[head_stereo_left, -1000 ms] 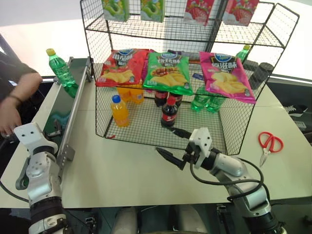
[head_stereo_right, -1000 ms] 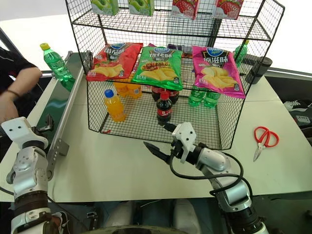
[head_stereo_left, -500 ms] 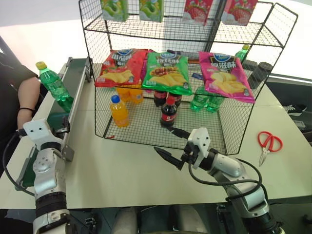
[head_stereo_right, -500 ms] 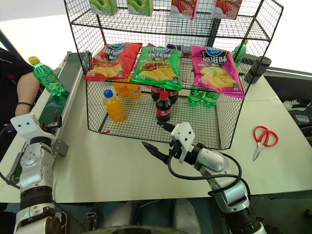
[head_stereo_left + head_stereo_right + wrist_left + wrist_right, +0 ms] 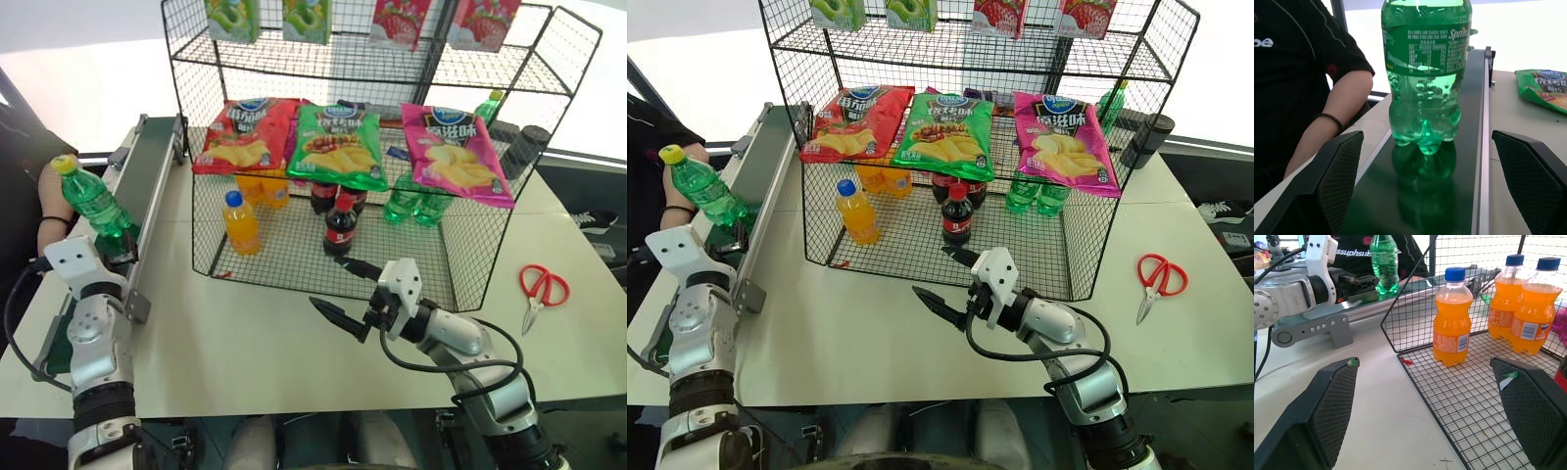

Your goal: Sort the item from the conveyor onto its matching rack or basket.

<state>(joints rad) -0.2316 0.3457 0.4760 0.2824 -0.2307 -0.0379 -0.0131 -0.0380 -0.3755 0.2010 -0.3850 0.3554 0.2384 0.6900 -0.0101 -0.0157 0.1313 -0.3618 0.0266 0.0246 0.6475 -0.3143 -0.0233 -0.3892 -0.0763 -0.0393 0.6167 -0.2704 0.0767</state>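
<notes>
The green soda bottle [image 5: 91,199] is found standing on the conveyor [image 5: 147,186], which runs along the left edge of the desk [image 5: 255,352]. It is placed toward the near end of the belt, directly ahead of the left gripper [image 5: 1425,191]. The bottle is upright, its long axis vertical, with the yellow cap at the top and the lobed base resting on the belt (the label is turned toward the wrist camera).

The left jaws are held wide open, one to each side of the bottle and apart from it, so nothing is gripped yet. The step in hand is judged to be the approach for a grasp. It would be done well if the jaws were brought forward level until the body, below the label, is centred between the fingers, and only then closed, since a push on one side could tip so tall a bottle.

A person's forearm [image 5: 1327,122] is seen just beyond the belt's outer edge.

Farther right, near the desk's front edge and before the wire rack [image 5: 392,245], the right gripper [image 5: 345,292] is held with jaws open and empty.
</notes>
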